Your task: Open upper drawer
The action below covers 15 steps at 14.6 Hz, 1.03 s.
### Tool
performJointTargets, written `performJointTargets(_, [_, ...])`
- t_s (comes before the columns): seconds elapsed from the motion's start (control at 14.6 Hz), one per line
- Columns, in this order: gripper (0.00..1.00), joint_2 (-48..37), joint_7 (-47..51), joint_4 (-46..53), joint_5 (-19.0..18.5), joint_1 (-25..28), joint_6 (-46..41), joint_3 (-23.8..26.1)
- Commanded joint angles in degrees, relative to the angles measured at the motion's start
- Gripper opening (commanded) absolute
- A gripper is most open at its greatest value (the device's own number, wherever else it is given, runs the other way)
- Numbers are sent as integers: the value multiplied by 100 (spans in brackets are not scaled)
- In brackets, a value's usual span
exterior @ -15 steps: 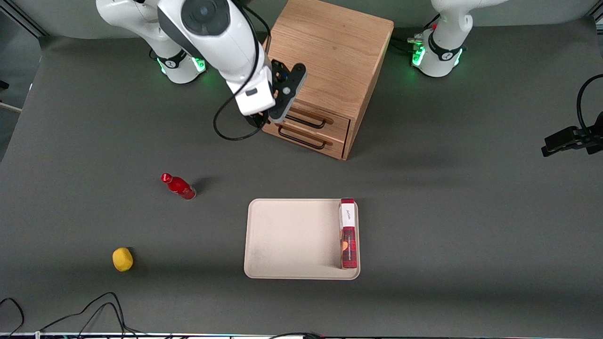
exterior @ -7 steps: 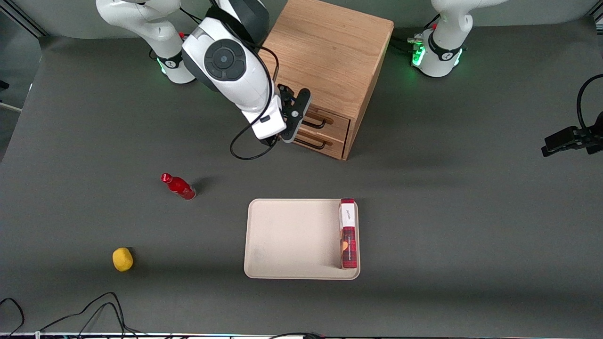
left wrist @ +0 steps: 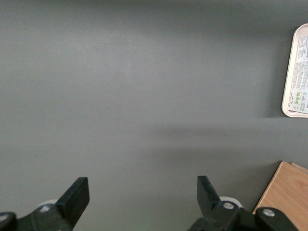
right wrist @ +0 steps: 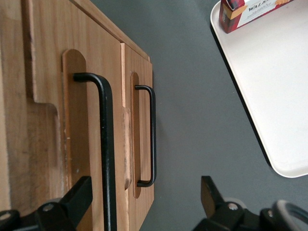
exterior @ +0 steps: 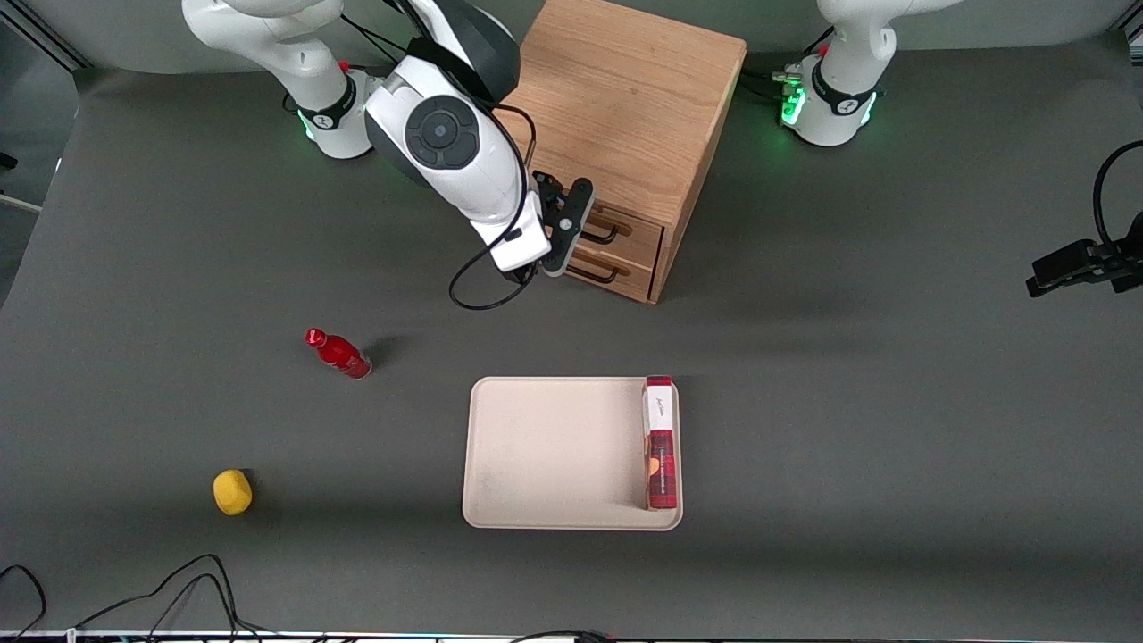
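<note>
Right wrist view gives you the clearest look: the fingers [right wrist: 79,192] are spread wide and grasp nothing. The gripper [right wrist: 144,179] sits just in front of the upper drawer [right wrist: 77,125]. That drawer's black wire handle [right wrist: 107,144] runs into the gap between the fingers, close to one of them; you cannot tell whether it touches.

The upper drawer looks fully pushed in, its front level with the lower drawer [right wrist: 144,72] beside it.

In the front view, you see the light oak cabinet [exterior: 625,98] in the upper middle of the frame, with the working arm's wrist covering part of both drawer fronts. Nearer the camera on the desk [exterior: 893,402] lies a cream tray [exterior: 536,446]. A red biscuit box [exterior: 660,442] rests along one of its edges. Toward the working arm's end, a red bottle [exterior: 337,354] lies at mid-height of the frame, and a yellow lump [exterior: 232,492] sits lower in the frame.
</note>
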Motion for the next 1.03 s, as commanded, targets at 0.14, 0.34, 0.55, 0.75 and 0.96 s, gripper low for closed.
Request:
performJointTargets(0.14, [100,125,-159,-112,75,11,368,3])
performJointTargets(0.34, [100,170,-176,-121,49,11,491,3])
performJointTargets(0.55, [100,275,-194,-112,5,2,675,3])
performJointTargets(0.75, [100,345,-387,-103,5,-42,781,-24])
performJointTargets(0.96, [100,372,-440,-77,-65,-68,799,-68])
